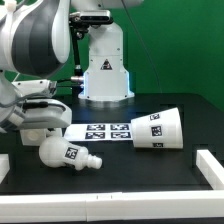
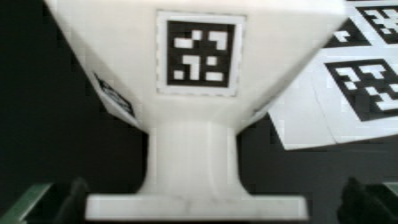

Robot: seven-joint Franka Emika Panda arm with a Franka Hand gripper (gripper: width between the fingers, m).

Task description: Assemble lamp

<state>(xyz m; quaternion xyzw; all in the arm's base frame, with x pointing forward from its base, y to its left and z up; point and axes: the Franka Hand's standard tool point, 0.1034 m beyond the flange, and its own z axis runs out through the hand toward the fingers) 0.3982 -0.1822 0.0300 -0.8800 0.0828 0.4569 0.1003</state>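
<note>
The white bulb (image 1: 64, 152) lies on its side on the black table, tag up, with its screw neck pointing to the exterior view's right. In the wrist view the base fills the frame, its neck ending in a wide flat end. My gripper (image 1: 42, 130) is at the base, behind and left of the bulb. In the wrist view the gripper (image 2: 210, 197) is open, with a dark finger (image 2: 39, 200) on each side of the neck end and apart from it. The tapered shade (image 1: 160, 128) lies on its side to the right. The base is in view at the exterior view's left.
The marker board (image 1: 100, 131) lies flat between bulb and shade and also shows in the wrist view (image 2: 365, 85). The white robot pedestal (image 1: 105, 70) stands at the back. White raised bars (image 1: 211, 166) edge the table at the front left and right.
</note>
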